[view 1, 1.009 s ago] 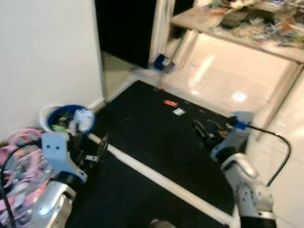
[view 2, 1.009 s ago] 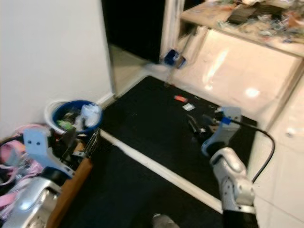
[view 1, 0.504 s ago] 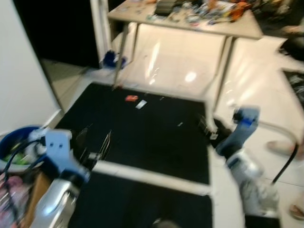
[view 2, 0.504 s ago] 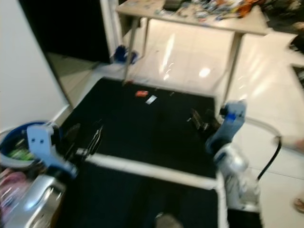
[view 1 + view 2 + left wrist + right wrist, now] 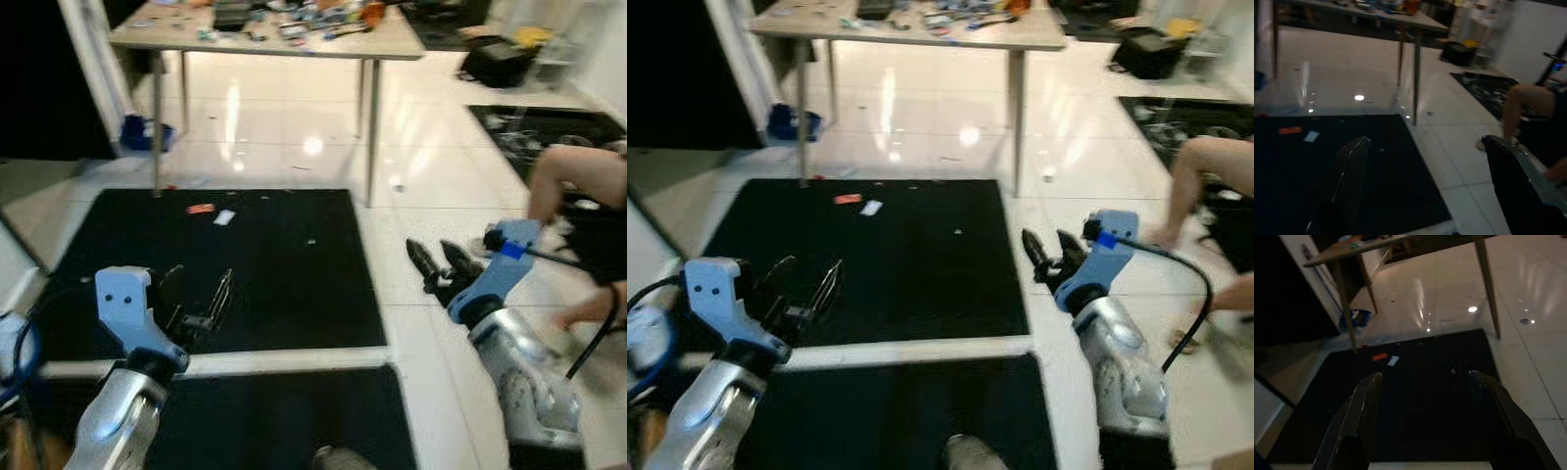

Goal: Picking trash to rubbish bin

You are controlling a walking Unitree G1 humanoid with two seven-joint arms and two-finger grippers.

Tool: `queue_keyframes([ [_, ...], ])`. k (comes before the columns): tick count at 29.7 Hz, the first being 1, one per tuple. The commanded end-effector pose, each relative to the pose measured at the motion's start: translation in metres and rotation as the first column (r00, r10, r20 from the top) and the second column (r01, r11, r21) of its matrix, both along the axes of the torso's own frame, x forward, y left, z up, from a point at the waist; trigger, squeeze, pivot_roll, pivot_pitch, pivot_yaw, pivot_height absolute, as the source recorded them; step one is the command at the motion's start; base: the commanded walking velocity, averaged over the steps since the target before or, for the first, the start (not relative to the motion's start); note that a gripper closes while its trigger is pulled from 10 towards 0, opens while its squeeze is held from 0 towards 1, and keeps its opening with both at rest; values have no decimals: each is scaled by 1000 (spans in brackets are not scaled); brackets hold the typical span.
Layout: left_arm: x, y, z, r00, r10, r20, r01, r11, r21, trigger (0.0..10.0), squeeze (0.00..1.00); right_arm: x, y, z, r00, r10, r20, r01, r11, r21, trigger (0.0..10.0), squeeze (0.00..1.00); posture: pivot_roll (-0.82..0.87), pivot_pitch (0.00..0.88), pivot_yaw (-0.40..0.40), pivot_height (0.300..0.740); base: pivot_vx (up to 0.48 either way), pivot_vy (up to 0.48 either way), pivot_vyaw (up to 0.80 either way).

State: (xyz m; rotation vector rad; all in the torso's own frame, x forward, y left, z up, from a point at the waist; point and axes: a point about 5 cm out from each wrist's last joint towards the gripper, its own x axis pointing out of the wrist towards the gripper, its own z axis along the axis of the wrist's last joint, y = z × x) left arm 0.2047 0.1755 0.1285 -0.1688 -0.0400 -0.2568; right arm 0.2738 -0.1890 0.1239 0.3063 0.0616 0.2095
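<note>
A small orange scrap (image 5: 201, 208) and a white scrap (image 5: 224, 217) lie on the far part of the black floor mat (image 5: 284, 264). In the right wrist view the orange scrap (image 5: 1379, 357) and white scrap (image 5: 1393, 361) sit well ahead of the fingers. My left gripper (image 5: 201, 299) hovers open over the mat's near left, holding nothing. My right gripper (image 5: 439, 259) is open and empty above the white tiles just right of the mat. The blue bin's rim (image 5: 14, 352) shows at the left edge, beside my left arm.
A cluttered table (image 5: 265, 24) on thin legs stands beyond the mat, with a blue object (image 5: 145, 132) by its left leg. A person's bare legs (image 5: 568, 181) are at the right, near a second dark mat (image 5: 534, 122). A white strip (image 5: 284, 360) crosses the near floor.
The camera has swung to the right: the bin slid to the left edge and the person's legs came into view. Both grippers stay open and empty.
</note>
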Motion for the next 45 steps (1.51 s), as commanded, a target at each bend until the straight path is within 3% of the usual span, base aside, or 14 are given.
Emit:
queue_keyframes([
  [1, 0, -1, -4, 1000, -10, -29, 11, 999, 33, 10000, 0, 0, -3, 6, 999, -15, 36, 14, 1000, 9, 10000, 0, -138, 0, -23, 740, 480, 0, 0],
  [37, 1, -2, -5, 999, -19, -30, 20, 999, 38, 10000, 0, 2, -2, 5, 999, -16, 40, 16, 1000, -2, 10000, 0, -136, 0, -24, 740, 480, 0, 0],
  [45, 1, -1, -5, 999, -18, -29, 19, 999, 38, 10000, 0, 2, -2, 5, 999, -20, 40, 20, 1000, 5, 10000, 0, -136, 0, -22, 740, 480, 0, -800],
])
